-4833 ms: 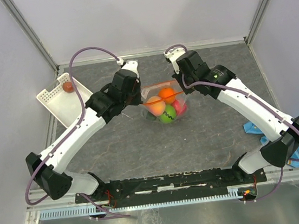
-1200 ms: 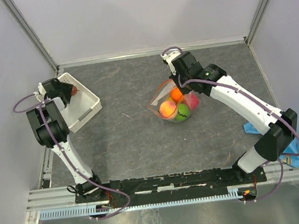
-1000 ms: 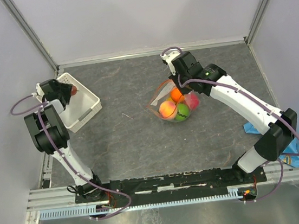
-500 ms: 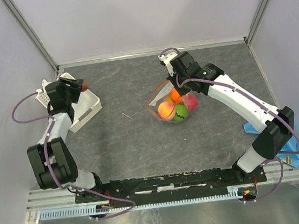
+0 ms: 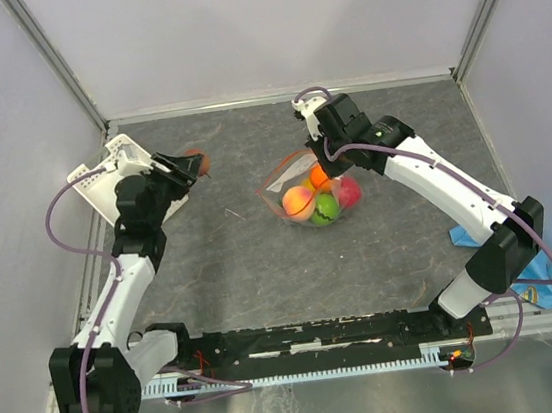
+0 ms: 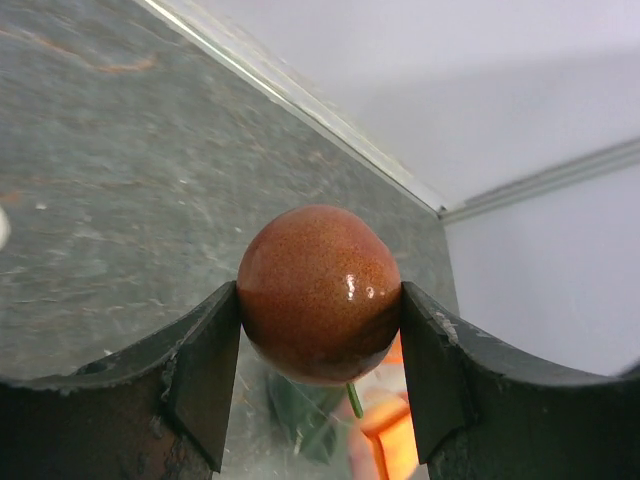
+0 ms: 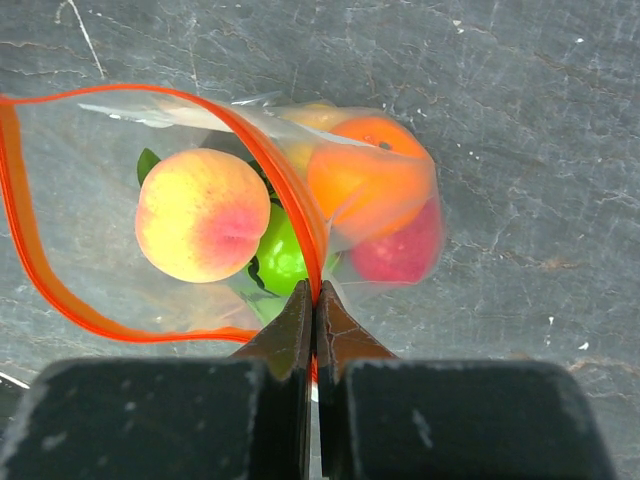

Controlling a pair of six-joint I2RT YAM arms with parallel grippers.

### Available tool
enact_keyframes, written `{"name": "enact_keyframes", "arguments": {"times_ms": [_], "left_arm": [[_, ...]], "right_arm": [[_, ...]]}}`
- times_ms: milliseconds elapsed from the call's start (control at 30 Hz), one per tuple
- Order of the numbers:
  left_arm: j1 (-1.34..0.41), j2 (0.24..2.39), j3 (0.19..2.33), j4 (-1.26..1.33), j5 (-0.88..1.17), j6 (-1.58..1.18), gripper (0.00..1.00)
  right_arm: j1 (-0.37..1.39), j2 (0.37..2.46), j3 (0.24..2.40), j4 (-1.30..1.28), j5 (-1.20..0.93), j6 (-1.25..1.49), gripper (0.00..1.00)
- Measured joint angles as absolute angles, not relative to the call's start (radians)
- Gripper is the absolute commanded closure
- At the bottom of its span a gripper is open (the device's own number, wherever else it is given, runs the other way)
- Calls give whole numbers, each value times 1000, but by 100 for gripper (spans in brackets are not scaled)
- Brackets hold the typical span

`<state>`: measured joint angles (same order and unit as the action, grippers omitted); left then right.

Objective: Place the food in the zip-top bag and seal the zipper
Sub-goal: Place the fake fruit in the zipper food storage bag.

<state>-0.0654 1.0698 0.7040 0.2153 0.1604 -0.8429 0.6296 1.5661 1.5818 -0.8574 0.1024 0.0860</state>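
Most of the food (image 7: 200,215) sits in the zip-top bag (image 7: 100,140) on the worktop (image 7: 520,120), the right fingers (image 7: 292,335) pinch its open zipper (image 7: 25,220) tight, and the left fingers (image 6: 200,370) squeeze a brown fruit (image 6: 318,292) up in the air, well apart from the bag, so dropping it in and sealing are left.

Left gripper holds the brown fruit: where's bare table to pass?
Bare: between the white basket and the zip-top bag, and from the bag to the arm bases. Crowded: the bag's far side, where the right gripper pinches the zipper.
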Motion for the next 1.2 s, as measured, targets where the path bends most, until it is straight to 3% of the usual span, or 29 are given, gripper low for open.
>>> {"name": "enact_keyframes", "arguments": {"times_ms": [600,1000,1200], "left_arm": [[-565,1022,620,492,220,-669,48],[-759,1169,636,541,170,-472,48],[-771,1219,663,537,79,-442,48]], "right_arm": [[661,1515,1519,-851,90,216,99],[699,1451,1470,-847,79,262,98],[703,1426,1445,-841,60,265,98]]}}
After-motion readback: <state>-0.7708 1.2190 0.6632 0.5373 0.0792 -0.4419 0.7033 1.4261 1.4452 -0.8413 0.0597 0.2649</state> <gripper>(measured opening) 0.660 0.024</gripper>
